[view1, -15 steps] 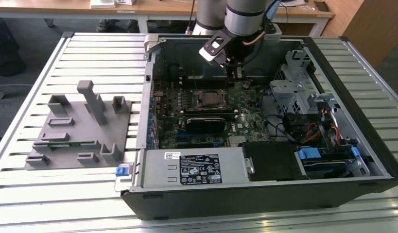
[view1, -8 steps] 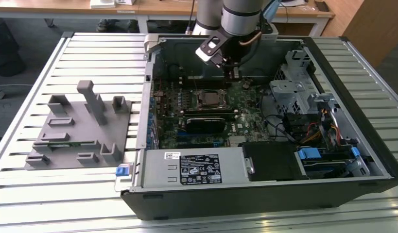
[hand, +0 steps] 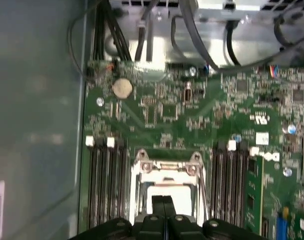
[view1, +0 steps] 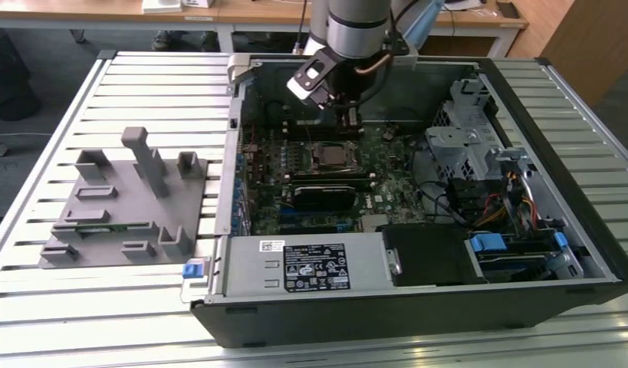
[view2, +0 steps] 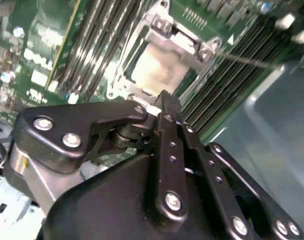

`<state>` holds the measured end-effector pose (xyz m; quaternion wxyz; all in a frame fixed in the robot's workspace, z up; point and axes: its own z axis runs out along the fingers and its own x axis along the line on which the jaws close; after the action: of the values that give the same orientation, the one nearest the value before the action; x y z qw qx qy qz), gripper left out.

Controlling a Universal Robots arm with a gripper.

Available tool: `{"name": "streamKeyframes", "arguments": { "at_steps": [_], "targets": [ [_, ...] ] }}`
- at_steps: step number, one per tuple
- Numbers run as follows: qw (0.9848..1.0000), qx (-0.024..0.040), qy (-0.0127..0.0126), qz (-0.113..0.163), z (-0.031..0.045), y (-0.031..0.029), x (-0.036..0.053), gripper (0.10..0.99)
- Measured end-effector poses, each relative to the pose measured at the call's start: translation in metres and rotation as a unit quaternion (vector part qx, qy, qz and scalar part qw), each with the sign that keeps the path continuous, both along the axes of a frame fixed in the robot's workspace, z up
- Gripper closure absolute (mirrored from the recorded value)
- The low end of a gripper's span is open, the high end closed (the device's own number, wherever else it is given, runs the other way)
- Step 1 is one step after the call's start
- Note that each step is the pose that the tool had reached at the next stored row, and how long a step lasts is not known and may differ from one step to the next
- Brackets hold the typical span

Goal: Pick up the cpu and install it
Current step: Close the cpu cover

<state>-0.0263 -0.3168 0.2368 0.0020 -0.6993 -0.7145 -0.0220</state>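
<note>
Jaws closed together hang over the square cpu (view2: 154, 72), lying flat, face-up in the socket (view2: 181, 42).

In the exterior view the case (view1: 396, 322) is open on top, leaving the socket (view1: 332, 157) clear from above. Around it: memory slots (view1: 332, 184) at 6 o'clock, the drive cage (view1: 467, 142) at 3, the power supply (view1: 304, 264) beyond at 6, the closed pincer (view1: 346, 121) at 12

cpu (view2: 159, 70), pale silver square, lying flat inside the socket frame (view2: 192, 42)
</note>
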Motion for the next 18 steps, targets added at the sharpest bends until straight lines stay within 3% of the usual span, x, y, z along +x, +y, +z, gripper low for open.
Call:
{"name": "streamKeyframes", "arguments": {
  "at_steps": [3, 8, 18],
  "targets": [
    [1.0, 0.0002, -0.0001, 0.0, -0.0032, -0.0047, -0.0116, 0.98],
    [1.0, -0.0007, 0.0009, 0.0, -0.0076, -0.0051, -0.0226, 0.98],
    [1.0, -0.0013, 0.0018, 0.0, -0.0216, -0.005, -0.0291, 0.98]
  ]
}}
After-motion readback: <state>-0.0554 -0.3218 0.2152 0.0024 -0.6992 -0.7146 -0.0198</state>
